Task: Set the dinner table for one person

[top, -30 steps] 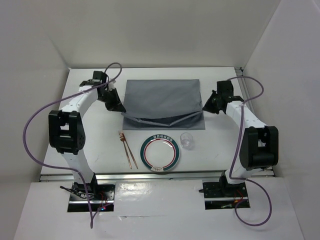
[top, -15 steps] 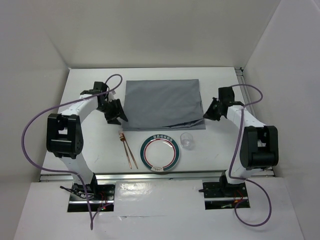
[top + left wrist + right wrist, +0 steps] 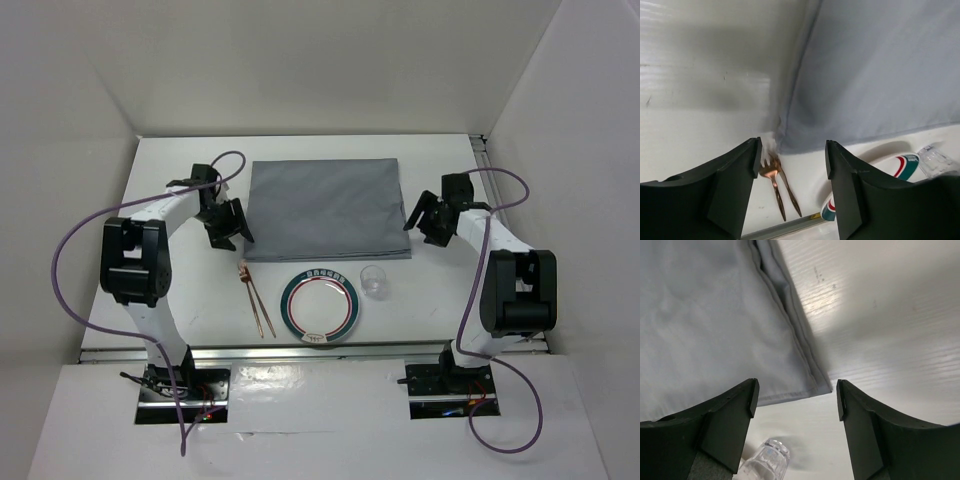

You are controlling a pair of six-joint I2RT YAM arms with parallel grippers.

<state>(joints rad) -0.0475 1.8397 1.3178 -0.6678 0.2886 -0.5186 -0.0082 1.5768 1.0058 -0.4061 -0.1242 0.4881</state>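
Observation:
The grey cloth mat (image 3: 325, 208) lies flat on the white dinner table (image 3: 180, 290). My left gripper (image 3: 228, 222) hovers open just off the mat's near left corner (image 3: 790, 142), with nothing between its fingers. My right gripper (image 3: 425, 218) stands open and empty beside the near right corner (image 3: 822, 385). In front of the mat sit a round plate (image 3: 319, 306) with a green and red rim, a clear cup (image 3: 373, 281) to its right, and a copper fork (image 3: 256, 298) with a second thin copper utensil to its left.
White walls close in the table at the back and both sides. A metal rail (image 3: 300, 350) runs along the near edge, just in front of the plate. The left wrist view shows the fork (image 3: 771, 172) and the plate's rim (image 3: 900, 167) below the fingers; the cup (image 3: 767, 462) shows in the right wrist view.
Both grippers were shut on the mat's near corners, holding that edge up in folds. They have opened and let go, and the mat now lies flat.

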